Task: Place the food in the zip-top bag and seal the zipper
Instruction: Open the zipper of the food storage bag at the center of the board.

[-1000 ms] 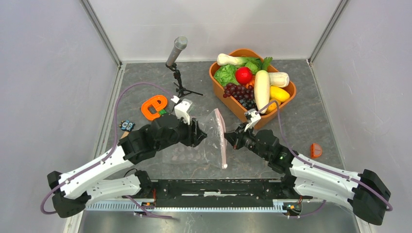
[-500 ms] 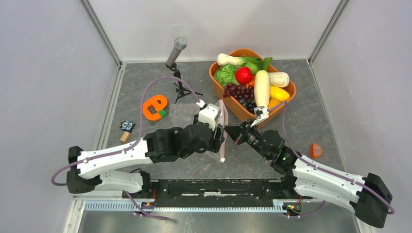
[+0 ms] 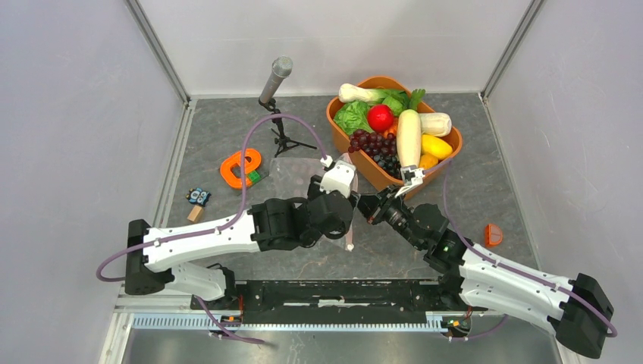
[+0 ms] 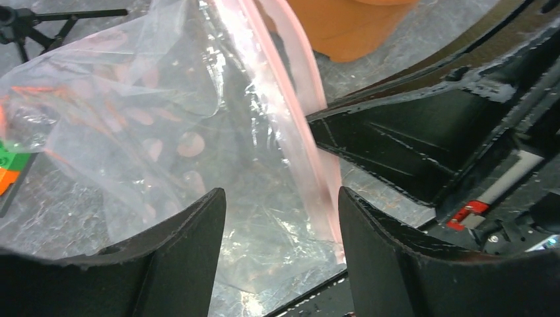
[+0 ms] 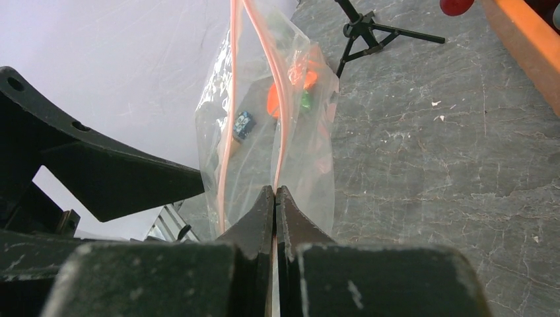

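At the middle of the bench (image 3: 470,189), just beside the orange tub (image 3: 362,167), the zip-top bag (image 3: 297,173) stands on edge between my two arms, its mouth parted. My right jaws are pinched tight on one lip of the pink zipper (image 4: 290,92). My left jaws stand well apart at the bag's mouth, gripping nothing that I can see. The food (image 3: 394,136) lies heaped in the tub. A microphone (image 3: 277,80) on a tripod stands farther back.
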### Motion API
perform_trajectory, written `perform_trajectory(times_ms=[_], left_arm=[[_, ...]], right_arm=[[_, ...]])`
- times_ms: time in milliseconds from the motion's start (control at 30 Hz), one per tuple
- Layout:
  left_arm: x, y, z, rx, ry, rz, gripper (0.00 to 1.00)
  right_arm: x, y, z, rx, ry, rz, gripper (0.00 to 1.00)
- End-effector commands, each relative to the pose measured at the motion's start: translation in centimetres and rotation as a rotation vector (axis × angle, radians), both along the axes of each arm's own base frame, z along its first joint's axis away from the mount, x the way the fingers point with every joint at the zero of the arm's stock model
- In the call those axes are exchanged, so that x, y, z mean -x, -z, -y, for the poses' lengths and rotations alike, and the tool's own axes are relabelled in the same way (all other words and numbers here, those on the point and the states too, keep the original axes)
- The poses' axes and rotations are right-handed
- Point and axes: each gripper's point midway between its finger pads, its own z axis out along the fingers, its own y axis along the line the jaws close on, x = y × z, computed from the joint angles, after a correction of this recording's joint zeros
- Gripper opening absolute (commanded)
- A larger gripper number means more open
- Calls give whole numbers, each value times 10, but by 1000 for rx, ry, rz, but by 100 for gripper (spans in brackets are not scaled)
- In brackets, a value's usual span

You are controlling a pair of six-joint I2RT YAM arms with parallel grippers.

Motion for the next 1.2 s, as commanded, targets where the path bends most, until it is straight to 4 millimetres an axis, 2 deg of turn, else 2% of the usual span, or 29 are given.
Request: perform_trajectory(times_ms=[0, 233, 333, 467, 767, 1167], left_arm=[[-7, -8, -12, 2, -92, 37, 69], [-10, -3, -9, -50, -103, 45, 69], [-4, -12, 4, 11, -57, 25, 74], [5, -19, 18, 110, 6, -9, 75], [-4, 5, -1, -3, -86, 15, 74], [-15, 8, -4, -77, -139, 64, 73]], right_arm=[[-1, -26, 1, -49, 10, 38, 0], [-1, -28, -2, -47, -2, 41, 0], [-3, -25, -3, -38, 4, 37, 0], [-4, -22, -4, -31, 8, 31, 0], [-2, -26, -2, -46, 5, 39, 0], [-1, -26, 3, -32, 11, 41, 0]])
